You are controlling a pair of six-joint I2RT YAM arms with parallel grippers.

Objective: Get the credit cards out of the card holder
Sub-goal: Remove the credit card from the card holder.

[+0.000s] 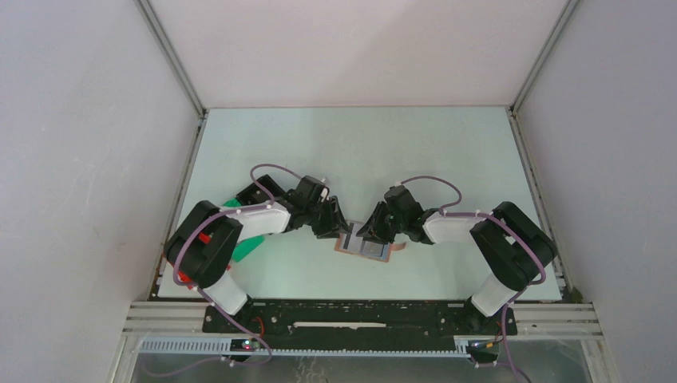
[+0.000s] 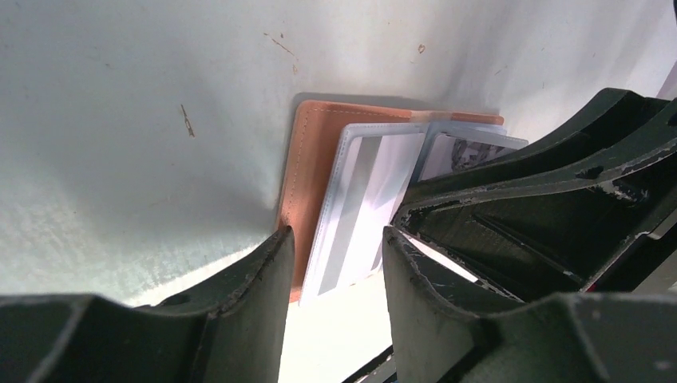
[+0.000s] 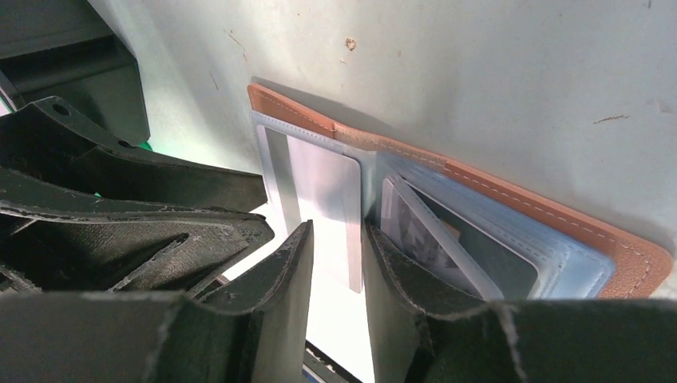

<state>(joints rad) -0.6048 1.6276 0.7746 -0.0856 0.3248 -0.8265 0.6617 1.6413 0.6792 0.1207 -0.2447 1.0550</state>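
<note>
Closest to the lens in both wrist views are the black fingers (image 3: 279, 303), so starting there. Right gripper (image 3: 337, 239) has its jaws a little apart, straddling the edge of a pale blue-grey card (image 3: 319, 187). It's not pinching it as far as I can see. Left gripper (image 2: 337, 243) is parted too, a bit wider, and the card holder (image 2: 310, 159) shows through the gap. Holder lies opened flat on the table (image 1: 359, 144), tan cover down and clear sleeves up. It's about mid-width, toward the near edge, right between the two grippers. Second card (image 3: 419, 231), with dark print on it, sits in the stack of sleeves on the other half. Off to the left, something green (image 1: 246, 249) peeks out from under the left arm (image 1: 203, 247).
</note>
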